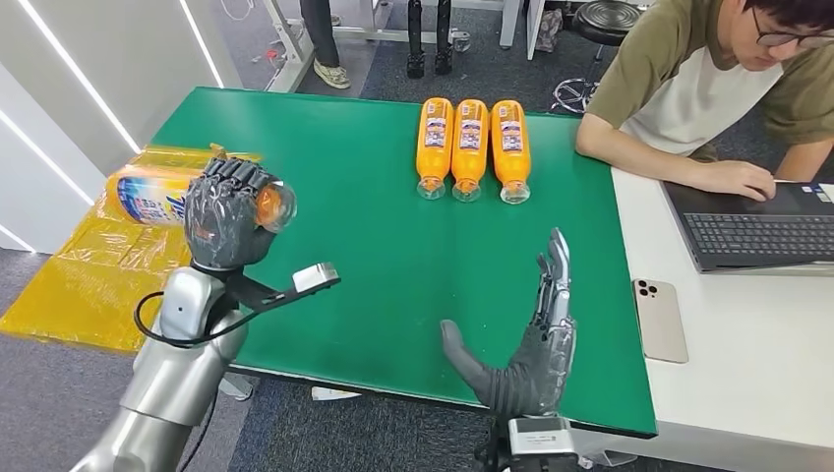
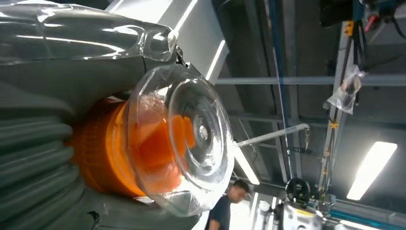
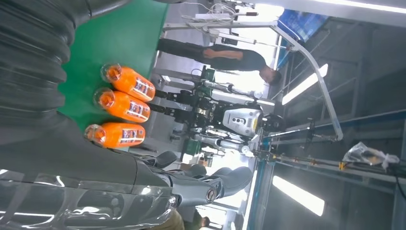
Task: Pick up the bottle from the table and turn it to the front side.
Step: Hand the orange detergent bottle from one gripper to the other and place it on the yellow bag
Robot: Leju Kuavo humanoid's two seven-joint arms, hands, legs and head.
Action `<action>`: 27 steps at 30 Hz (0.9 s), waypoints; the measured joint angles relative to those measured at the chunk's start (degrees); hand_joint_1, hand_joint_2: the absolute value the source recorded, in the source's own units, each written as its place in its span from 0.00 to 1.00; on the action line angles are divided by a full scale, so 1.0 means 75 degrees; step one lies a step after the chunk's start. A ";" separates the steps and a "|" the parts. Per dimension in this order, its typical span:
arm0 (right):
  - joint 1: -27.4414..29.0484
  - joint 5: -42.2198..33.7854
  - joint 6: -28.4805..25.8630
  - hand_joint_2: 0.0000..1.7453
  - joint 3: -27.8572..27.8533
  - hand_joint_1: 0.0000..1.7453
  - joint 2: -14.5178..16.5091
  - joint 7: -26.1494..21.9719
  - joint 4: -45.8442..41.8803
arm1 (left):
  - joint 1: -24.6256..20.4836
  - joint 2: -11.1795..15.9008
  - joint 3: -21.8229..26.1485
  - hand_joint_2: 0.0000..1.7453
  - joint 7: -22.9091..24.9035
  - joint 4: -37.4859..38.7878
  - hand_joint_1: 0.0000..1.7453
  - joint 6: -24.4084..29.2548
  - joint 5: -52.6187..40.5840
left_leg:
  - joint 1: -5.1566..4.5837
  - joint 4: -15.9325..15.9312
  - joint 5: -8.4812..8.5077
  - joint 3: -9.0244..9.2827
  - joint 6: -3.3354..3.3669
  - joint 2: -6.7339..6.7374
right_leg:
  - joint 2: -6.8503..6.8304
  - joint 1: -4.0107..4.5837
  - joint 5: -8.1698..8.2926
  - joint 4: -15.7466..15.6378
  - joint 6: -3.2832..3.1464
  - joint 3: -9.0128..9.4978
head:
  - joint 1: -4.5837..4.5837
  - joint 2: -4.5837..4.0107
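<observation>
Left hand (image 1: 228, 218): gripping the bottle (image 1: 165, 196) around its cap end, fingers wrapping over the orange neck, lifting it clear of the table's near-left corner.
Bottle: lying sideways in the left hand, clear cap (image 1: 279, 206) pointing right toward the table, blue and yellow label facing the head camera, body hanging out past the table's left edge above the yellow sheet (image 1: 89, 261).
Bottle in the left wrist view (image 2: 143, 143): showing orange body and clear domed cap (image 2: 184, 136) end-on, grey fingers (image 2: 38, 158) pressing against the body.
Right hand (image 1: 531, 339): hovering over the near right part of the table, holding nothing, fingers stretching straight toward the far side and lying close together, thumb sticking out to the left.
Table (image 1: 374, 256): carrying a green top, meeting a white desk (image 1: 757, 374) on its right side.
Three orange bottles (image 1: 470, 147): lying side by side at the far middle of the table, touching or nearly so, caps pointing toward the near side, well apart from both hands.
Person (image 1: 718, 88): sitting at the far right, leaning over a laptop (image 1: 757, 226), one hand resting beside its keyboard.
Phone (image 1: 660, 319): lying face down on the white desk, just beside the green table's right edge.
</observation>
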 joint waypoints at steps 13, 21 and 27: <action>-0.0082 -0.0565 0.0003 1.00 0.0043 0.00 0.0104 -0.0007 -0.1196 | -0.1428 0.1171 -0.0699 1.00 -0.0053 0.3462 1.00 -0.1414 0.0080 | -0.0001 0.0000 0.0002 -0.0004 -0.0004 0.0023 | 0.0024 -0.0002 0.0009 0.0002 -0.0012 -0.0017 | 0.0000 0.0000; -0.0553 -0.0711 0.0006 1.00 0.0082 0.00 0.0333 -0.0004 -0.1257 | -0.1768 0.0820 -0.1131 1.00 0.0295 0.5204 1.00 -0.2069 -0.0128 | -0.0002 0.0001 0.0003 -0.0007 -0.0003 0.0021 | 0.0023 -0.0004 0.0010 0.0002 -0.0013 -0.0017 | 0.0000 0.0000; -0.0726 -0.0717 0.0006 1.00 0.0082 0.00 0.0430 -0.0002 -0.1200 | -0.1818 0.0662 -0.1344 1.00 -0.0068 0.5833 1.00 -0.2702 -0.0268 | -0.0001 0.0000 0.0001 -0.0008 -0.0005 0.0020 | 0.0022 -0.0004 0.0009 0.0002 -0.0014 -0.0020 | 0.0000 0.0000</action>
